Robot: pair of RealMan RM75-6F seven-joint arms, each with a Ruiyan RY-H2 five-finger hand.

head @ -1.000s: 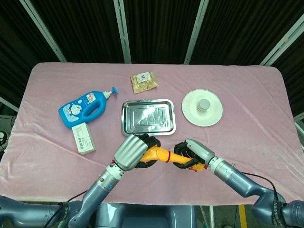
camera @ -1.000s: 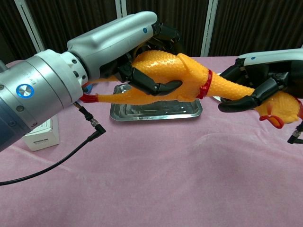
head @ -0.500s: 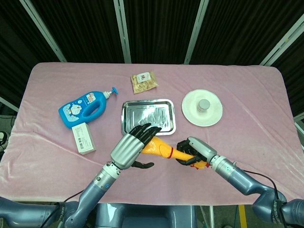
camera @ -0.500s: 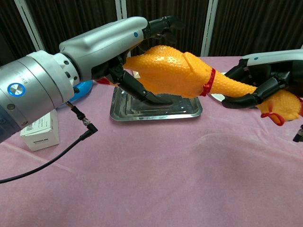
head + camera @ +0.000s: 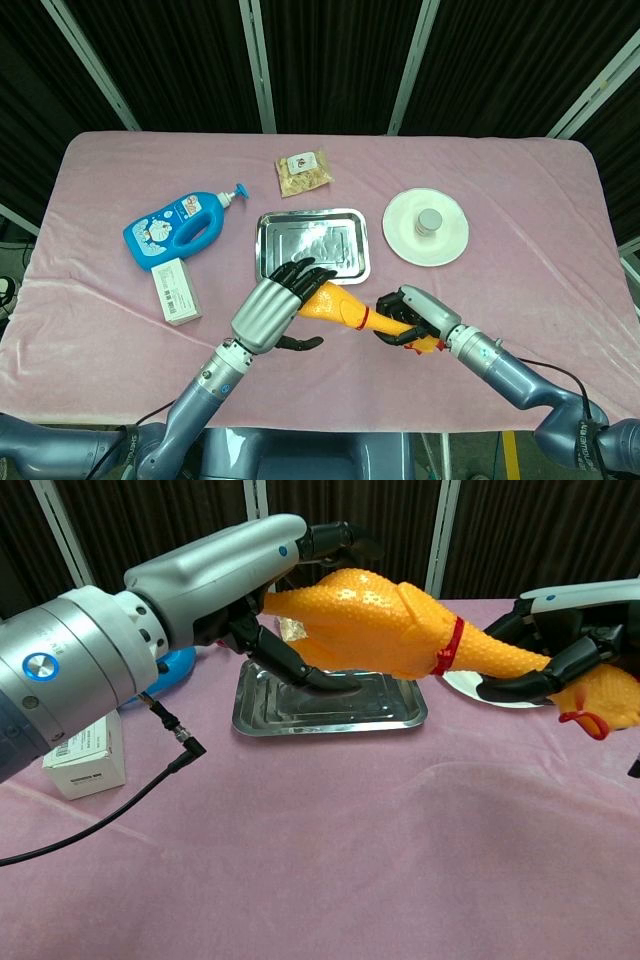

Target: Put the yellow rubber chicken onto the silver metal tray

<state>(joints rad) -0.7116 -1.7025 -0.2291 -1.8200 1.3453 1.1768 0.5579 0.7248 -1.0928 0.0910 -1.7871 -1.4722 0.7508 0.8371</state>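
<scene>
The yellow rubber chicken (image 5: 338, 306) (image 5: 372, 620) hangs in the air just in front of the silver metal tray (image 5: 270, 262) (image 5: 330, 718), which lies flat on the pink cloth. My right hand (image 5: 408, 318) (image 5: 560, 655) grips the chicken by its neck, past the red collar, with the head sticking out beyond the hand. My left hand (image 5: 268, 312) (image 5: 225, 575) is beside the chicken's body with its fingers spread. Its thumb reaches under the body and its fingers (image 5: 335, 535) lie behind it, holding nothing.
A blue pump bottle (image 5: 180, 230) and a white box (image 5: 175, 290) lie left of the tray. A snack packet (image 5: 304, 172) lies behind it. A white plate (image 5: 452, 240) with a small cup stands to its right. A black cable (image 5: 150, 790) trails from my left forearm.
My left hand has opened and let go of the chicken's body. My right hand keeps the neck, and the chicken has shifted slightly up and to the right.
</scene>
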